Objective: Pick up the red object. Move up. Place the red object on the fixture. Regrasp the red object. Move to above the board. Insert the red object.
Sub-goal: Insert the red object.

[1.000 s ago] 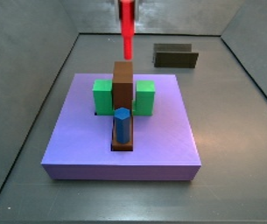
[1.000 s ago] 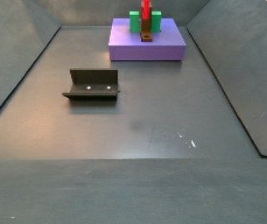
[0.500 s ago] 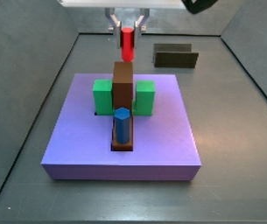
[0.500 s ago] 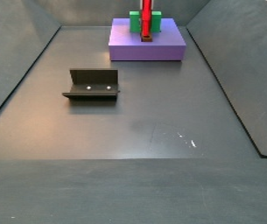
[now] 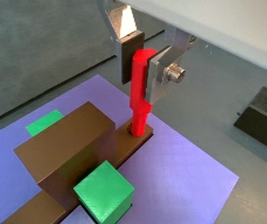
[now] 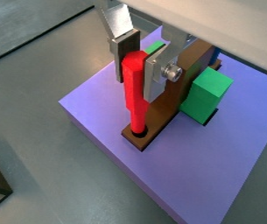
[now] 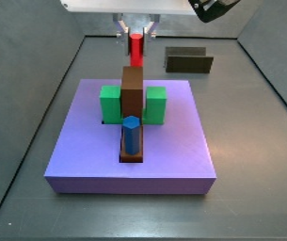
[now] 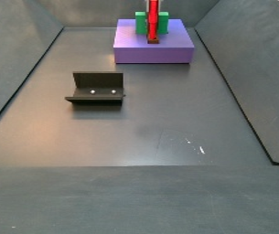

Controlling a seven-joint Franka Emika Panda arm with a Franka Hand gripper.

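The red object (image 5: 139, 87) is a long red peg standing upright. Its lower end is just at a hole at the end of the brown block (image 5: 66, 157) on the purple board (image 5: 182, 175). My gripper (image 5: 142, 70) is shut on the peg's upper end, one finger on each side. In both wrist views the peg (image 6: 135, 92) reaches from the fingers down to the hole in the brown block (image 6: 177, 83). In a side view the gripper (image 7: 136, 31) holds the peg (image 7: 136, 47) behind the brown block (image 7: 133, 89). The peg also shows in a side view (image 8: 155, 14).
Two green blocks (image 7: 110, 104) (image 7: 156, 104) flank the brown block on the board (image 7: 171, 155). A blue peg (image 7: 131, 132) stands in its near end. The fixture (image 8: 96, 89) stands on the floor away from the board, and shows behind it in a side view (image 7: 188, 60).
My gripper has come down with the red peg. The peg's lower end has dropped behind the brown block and is now just at the hole.
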